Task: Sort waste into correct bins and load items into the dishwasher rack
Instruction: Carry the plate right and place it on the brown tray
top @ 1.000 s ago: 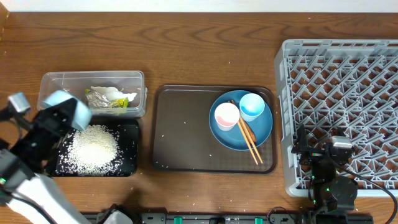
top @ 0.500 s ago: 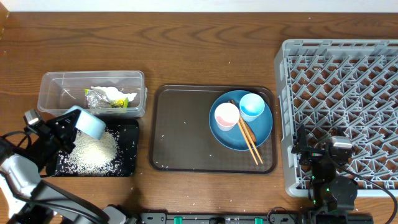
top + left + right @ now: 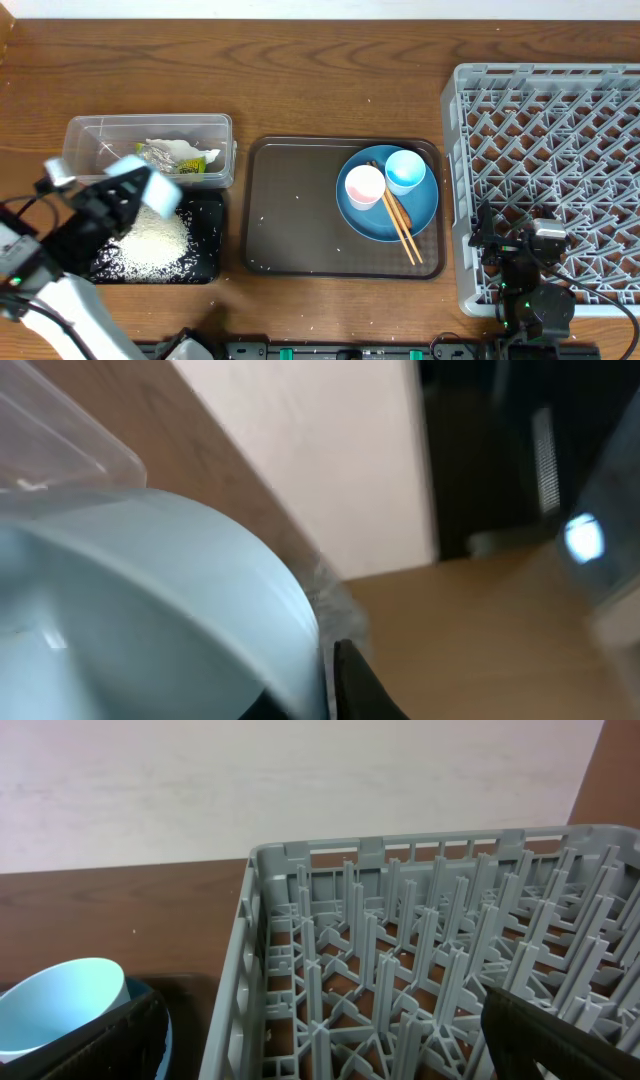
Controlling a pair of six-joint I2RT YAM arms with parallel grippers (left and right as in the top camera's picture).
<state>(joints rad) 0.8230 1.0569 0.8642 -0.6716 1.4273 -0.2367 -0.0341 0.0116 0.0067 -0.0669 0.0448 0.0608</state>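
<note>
My left gripper [image 3: 125, 197] is shut on the rim of the white-blue bowl [image 3: 148, 185], which hangs tilted over the black tray [image 3: 217, 245] with its heap of rice [image 3: 150, 240]. In the left wrist view the bowl [image 3: 150, 610] fills the lower left of the frame, with one dark fingertip [image 3: 350, 685] against its rim. The clear tub [image 3: 90, 140] holds the foil wrapper [image 3: 165, 158] and tissue [image 3: 187, 148]. The blue plate [image 3: 425, 205] carries the pink-lined cup [image 3: 364, 186], the pale blue cup [image 3: 405, 170] and the chopsticks [image 3: 402, 228]. My right gripper [image 3: 510, 245] stands open and empty at the grey rack [image 3: 560, 120].
The brown serving tray [image 3: 290, 220] lies between the bins and the rack. The right wrist view shows the rack's wall and pegs [image 3: 400, 920] and the pale blue cup [image 3: 55, 1005] at the left edge.
My left gripper has carried the bowl rightward over the black tray, dipping toward the rice and then rising a little toward the tub. The right arm has not moved.
</note>
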